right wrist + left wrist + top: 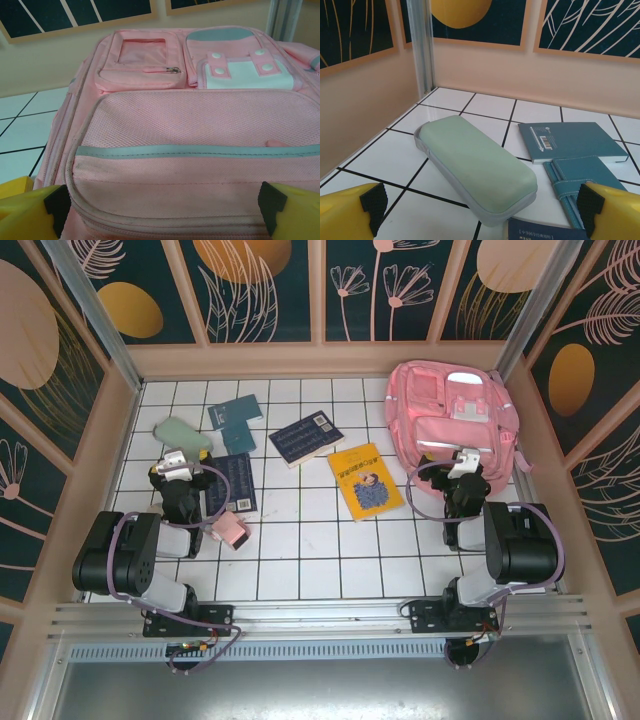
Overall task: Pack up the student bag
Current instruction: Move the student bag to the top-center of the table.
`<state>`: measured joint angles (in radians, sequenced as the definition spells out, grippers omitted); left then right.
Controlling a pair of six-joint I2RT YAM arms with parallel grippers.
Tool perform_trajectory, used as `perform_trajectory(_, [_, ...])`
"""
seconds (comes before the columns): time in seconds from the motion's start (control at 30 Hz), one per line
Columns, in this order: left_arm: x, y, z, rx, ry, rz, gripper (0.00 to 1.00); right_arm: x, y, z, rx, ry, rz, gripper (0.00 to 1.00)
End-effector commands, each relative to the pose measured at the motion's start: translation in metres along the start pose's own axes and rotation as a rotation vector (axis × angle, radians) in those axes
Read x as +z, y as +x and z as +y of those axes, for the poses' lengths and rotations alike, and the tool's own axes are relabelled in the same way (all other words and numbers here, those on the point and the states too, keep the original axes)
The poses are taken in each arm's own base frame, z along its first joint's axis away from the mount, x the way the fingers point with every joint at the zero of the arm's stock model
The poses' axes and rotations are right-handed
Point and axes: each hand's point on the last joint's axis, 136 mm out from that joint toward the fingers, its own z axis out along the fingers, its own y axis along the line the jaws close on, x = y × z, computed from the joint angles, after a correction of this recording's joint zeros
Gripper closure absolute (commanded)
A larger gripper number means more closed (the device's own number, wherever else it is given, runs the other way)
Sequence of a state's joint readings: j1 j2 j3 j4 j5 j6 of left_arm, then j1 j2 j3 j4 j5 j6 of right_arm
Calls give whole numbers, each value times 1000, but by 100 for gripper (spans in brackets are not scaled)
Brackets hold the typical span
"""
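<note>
The student bag (450,412), a large pink backpack with a pale stripe and a white patch, lies flat at the back right of the tiled table. My right gripper (464,460) hovers at its near edge; in the right wrist view the bag (200,125) spans the gap of the open right gripper (164,206), nothing gripped. My left gripper (178,462) stands open at the left, just short of a pale green pencil case (182,434). In the left wrist view the case (475,160) lies ahead of the open left gripper (482,210).
A teal notebook (235,412) lies at the back left; a dark blue book (305,438) and a yellow book (365,480) lie mid-table. Another dark blue book (236,483) and a small pink box (230,530) lie by the left arm. A teal wallet (580,182) sits beside the case. Walls enclose three sides.
</note>
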<state>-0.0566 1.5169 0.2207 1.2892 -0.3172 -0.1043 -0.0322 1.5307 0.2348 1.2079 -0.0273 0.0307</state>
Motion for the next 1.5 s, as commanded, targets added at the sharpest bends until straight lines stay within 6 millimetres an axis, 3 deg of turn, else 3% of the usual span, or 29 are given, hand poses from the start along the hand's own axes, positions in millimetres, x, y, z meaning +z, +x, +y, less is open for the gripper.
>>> perform_trajectory(0.0, [1,-2,0,9,11,-9,1,2,-6,-1,-14,3,-22,1])
perform_trajectory(0.23, [2,-3,-2,7,33,-4,1,2,-6,-3,-7,-5,-21,1])
perform_trajectory(0.37, [15,-17,2,11,-26,52,1,0,-8,-4,-2,1,-29,1])
perform_trajectory(0.47, [30,-51,7,-30,-112,122,1,3,-22,-10,21,53,-4,1])
perform_trajectory(0.6, [33,-95,12,-193,-219,215,1,1,-52,-19,122,126,6,1])
perform_trajectory(0.67, [33,-102,2,-206,-184,290,1,-1,-70,-18,196,123,-13,1])
perform_trajectory(0.73, [29,-104,-6,-257,-155,342,1,-2,-81,-30,320,189,-3,1])
perform_trajectory(0.8, [23,-107,-19,-309,-80,353,1,-2,-81,-51,466,309,35,1])
perform_trajectory(0.9, [12,-114,-37,-396,37,342,1,12,-80,-53,483,260,121,1])
perform_trajectory(1.0, [4,-113,-46,-439,92,362,1,33,-61,-43,482,199,255,1])
perform_trajectory(1.17, [-7,-99,-57,-446,152,443,1,63,-6,-28,514,145,516,1])
perform_trajectory(1.3, [-15,-98,-60,-448,178,448,1,68,34,-14,498,159,671,1])
perform_trajectory(1.47, [-21,-91,-60,-417,185,466,2,56,61,33,456,114,761,1])
